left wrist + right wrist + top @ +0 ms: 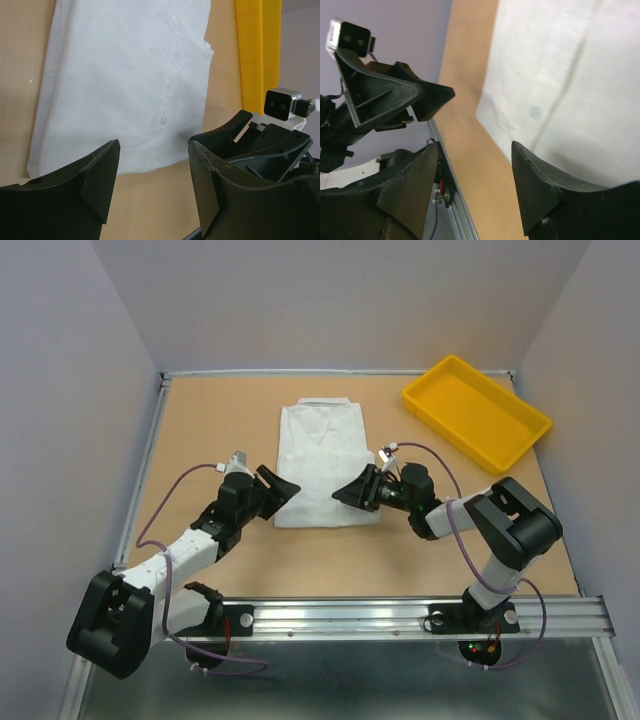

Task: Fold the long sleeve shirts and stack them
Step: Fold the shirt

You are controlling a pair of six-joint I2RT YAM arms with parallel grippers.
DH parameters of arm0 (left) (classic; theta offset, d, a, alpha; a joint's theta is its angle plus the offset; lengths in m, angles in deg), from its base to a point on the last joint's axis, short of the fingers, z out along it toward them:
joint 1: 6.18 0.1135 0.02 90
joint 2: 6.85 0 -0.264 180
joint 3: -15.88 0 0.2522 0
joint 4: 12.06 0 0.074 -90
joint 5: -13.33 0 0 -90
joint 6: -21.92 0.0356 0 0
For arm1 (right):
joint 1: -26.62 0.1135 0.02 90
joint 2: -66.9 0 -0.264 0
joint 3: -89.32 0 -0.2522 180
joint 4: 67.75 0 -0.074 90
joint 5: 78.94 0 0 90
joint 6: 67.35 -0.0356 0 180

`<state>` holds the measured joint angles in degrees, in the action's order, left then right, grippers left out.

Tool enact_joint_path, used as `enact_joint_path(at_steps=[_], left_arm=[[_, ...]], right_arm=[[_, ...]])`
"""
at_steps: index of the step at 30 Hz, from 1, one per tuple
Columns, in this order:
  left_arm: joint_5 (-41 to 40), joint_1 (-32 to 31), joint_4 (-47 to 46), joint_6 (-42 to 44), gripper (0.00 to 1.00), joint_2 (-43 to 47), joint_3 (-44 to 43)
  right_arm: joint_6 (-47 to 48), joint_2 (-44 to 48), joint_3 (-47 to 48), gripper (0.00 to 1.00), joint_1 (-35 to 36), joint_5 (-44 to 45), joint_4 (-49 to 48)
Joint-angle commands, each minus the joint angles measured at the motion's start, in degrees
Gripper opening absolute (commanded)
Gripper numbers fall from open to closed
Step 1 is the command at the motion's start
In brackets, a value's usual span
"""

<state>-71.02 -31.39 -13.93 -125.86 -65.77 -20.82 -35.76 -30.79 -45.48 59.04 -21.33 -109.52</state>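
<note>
Hem grasp, long sleeve shirt (322, 455).
Jaws apart and empty (either side of its near hem), the left gripper (284, 489) and right gripper (343, 495) should pinch both corners level, lifting together.

Shirt (322, 455): side edges partly hidden by left gripper (280, 483), right gripper (352, 488); cropped in both wrist views. Yellow tray (257, 50): mere strip in left wrist view.

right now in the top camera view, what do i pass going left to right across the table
left gripper at the shirt's left edge → white shirt → right gripper over its lower right part → yellow tray
</note>
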Motion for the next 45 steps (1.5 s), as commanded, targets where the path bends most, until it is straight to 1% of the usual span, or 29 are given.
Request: enact_joint_path(at_steps=[1,3,8,12,14,17,19,20,22,25,26,27,28,29,30,32,33,34,36,39,43,45], left_arm=[[2.34,-1.68,-4.29,0.21,0.68,-4.44,-0.71],[2.87,-1.77,-7.02,-1.02,0.68,-7.16,0.52],[0.95,-1.68,-9.23,-3.04,0.68,-10.08,4.12],[-0.11,-0.46,-8.1,-3.39,0.68,-8.85,6.23],[-0.9,0.95,-5.03,-2.87,0.68,-5.79,6.33],[-1.96,2.09,-2.47,-0.94,0.68,-3.06,4.58],[-2.57,2.18,-1.24,0.29,0.68,-1.29,2.91],[-2.57,2.27,-1.24,0.99,0.68,-1.12,1.86],[-2.14,2.27,-1.41,3.37,0.68,-2.86,-2.27],[0.41,2.45,-2.46,6.97,0.68,-9.62,-9.74],[1.28,2.45,-2.9,7.67,0.68,-11.73,-11.67],[2.51,2.54,-4.04,8.55,0.68,-15.93,-15.17],[2.87,2.62,-4.4,9.0,0.68,-18.06,-16.95],[3.05,2.62,-4.57,9.26,0.68,-20.08,-18.7],[3.49,2.71,-4.84,9.61,0.68,-23.93,-22.03],[4.02,2.97,-5.37,10.49,0.68,-27.73,-25.21],[4.19,3.06,-5.45,10.75,0.68,-31.57,-28.1],[4.72,3.5,-5.46,11.02,0.68,-33.26,-29.17],[5.33,4.2,-5.72,10.85,0.67,-37.82,-31.54],[5.86,6.14,-6.77,10.23,0.67,-41.7,-32.08],[5.51,8.76,-8.0,9.35,0.67,-44.0,-30.33],[5.43,9.56,-8.09,9.0,0.67,-44.44,-29.19]], right_arm=[[2.59,0.31,-5.41,0.66,-3.15,-0.23,1.04],[4.18,-0.57,-8.31,0.66,-4.56,1.17,1.04],[6.47,-3.03,-11.4,0.66,-6.23,2.14,0.25],[7.87,-4.61,-12.28,0.66,-6.58,3.03,-0.02],[9.19,-3.74,-12.28,0.66,-6.58,2.06,0.07],[9.28,-0.85,-12.02,0.66,-6.58,1.62,1.03],[9.63,1.88,-9.57,0.66,-6.76,1.01,2.96],[9.89,2.67,-8.16,0.66,-6.85,0.74,5.49],[10.51,3.73,-3.86,0.66,-7.2,0.48,8.14],[10.51,2.43,1.06,0.66,-9.04,-0.4,11.14],[10.34,1.55,4.47,0.66,-10.44,-0.92,11.66],[9.9,0.67,6.59,0.66,-11.06,-1.8,11.76],[9.81,-1.08,8.27,0.66,-12.29,-1.98,11.85],[9.9,-2.23,12.11,0.66,-12.73,-2.07,12.19],[9.9,-3.2,13.89,0.66,-13.17,-2.16,12.37],[9.9,-6.97,17.49,0.66,-14.75,-2.16,12.99],[9.64,-8.21,20.65,0.66,-15.19,-2.33,12.99],[9.2,-11.18,22.24,0.66,-15.89,-2.6,13.08],[8.93,-13.65,25.84,0.66,-16.34,-2.43,13.08],[8.67,-18.14,28.84,0.66,-16.69,-2.34,13.16],[9.19,-22.09,29.56,0.66,-16.87,-1.72,13.16],[9.72,-22.54,28.94,0.65,-16.96,-1.11,13.34]])
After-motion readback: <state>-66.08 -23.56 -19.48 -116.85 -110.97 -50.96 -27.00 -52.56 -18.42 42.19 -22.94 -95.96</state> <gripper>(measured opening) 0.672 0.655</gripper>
